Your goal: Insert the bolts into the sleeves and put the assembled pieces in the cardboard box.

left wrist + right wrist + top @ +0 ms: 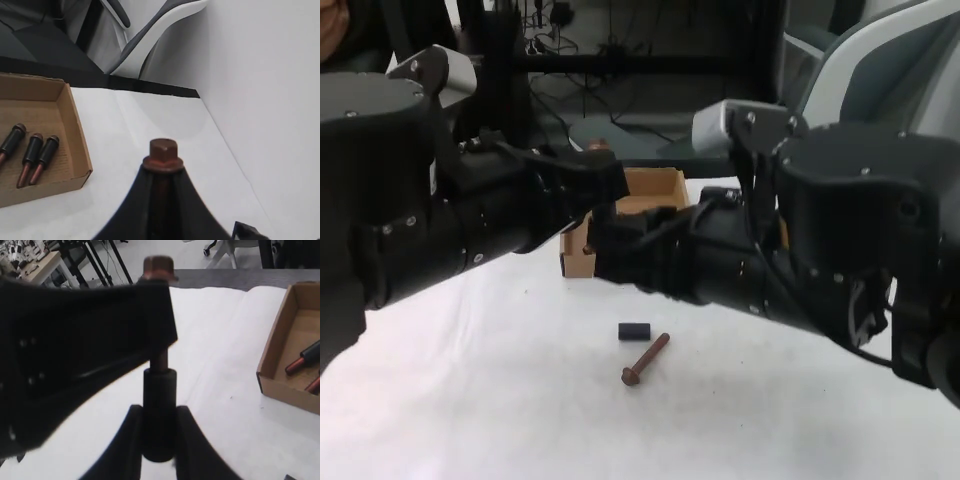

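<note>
Left arm (440, 230): comes in from the left side of the high view and stretches level over the counter (520, 400) toward the middle, ending in front of the cardboard box (576, 262).
Left gripper (162, 172): fingers pressed onto the held bolt (163, 152) just under its flanged head, pinching the shaft. The bolt stands upright, head up.
Right arm (800, 260): reaches in from the right side of the high view, lower than the left arm, and its end sits beneath the left arm's fingers.
Right gripper (159, 412): fingers clamped on either side of the held sleeve (159, 390), a black cylinder kept upright.
Bolt and sleeve: the bolt's shaft comes straight down onto the top of the held sleeve, in line with it. How far it has gone in cannot be told.
Cardboard box: open-topped, on the counter just behind the two grippers. Three assembled pieces (32, 157) lie side by side on its floor.
Loose sleeve (634, 331): lies on the counter nearer the camera than the box, under the arms.
Loose bolt (646, 360): lies on the counter just beside the loose sleeve, angled, not touching it.
</note>
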Robot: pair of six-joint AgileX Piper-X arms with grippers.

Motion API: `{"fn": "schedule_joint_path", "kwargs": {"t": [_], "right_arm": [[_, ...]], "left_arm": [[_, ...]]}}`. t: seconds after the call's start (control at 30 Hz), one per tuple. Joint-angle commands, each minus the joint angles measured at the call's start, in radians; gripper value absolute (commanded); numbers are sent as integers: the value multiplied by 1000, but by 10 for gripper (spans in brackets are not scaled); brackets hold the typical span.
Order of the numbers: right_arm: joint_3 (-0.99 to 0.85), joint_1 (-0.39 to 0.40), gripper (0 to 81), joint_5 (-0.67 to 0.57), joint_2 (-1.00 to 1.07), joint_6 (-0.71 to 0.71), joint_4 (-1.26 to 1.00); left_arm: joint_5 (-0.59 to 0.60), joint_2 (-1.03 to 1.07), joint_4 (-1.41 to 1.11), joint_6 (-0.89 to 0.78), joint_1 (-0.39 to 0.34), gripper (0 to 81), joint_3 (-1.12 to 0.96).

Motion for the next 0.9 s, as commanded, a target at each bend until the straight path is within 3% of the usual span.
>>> {"fn": "schedule_joint_path", "kwargs": {"t": [0.0, 0.37, 0.87], "right_arm": [[-30, -20, 6, 29, -18, -1, 15], [-62, -20, 6, 4, -18, -41, 58], [-59, -20, 6, -14, -53, -121, 110]], "left_arm": [[-34, -18, 5, -1, -26, 17, 2], [-27, -18, 55, 38, -39, 17, 2], [-115, -18, 53, 136, -39, 17, 2]]}}
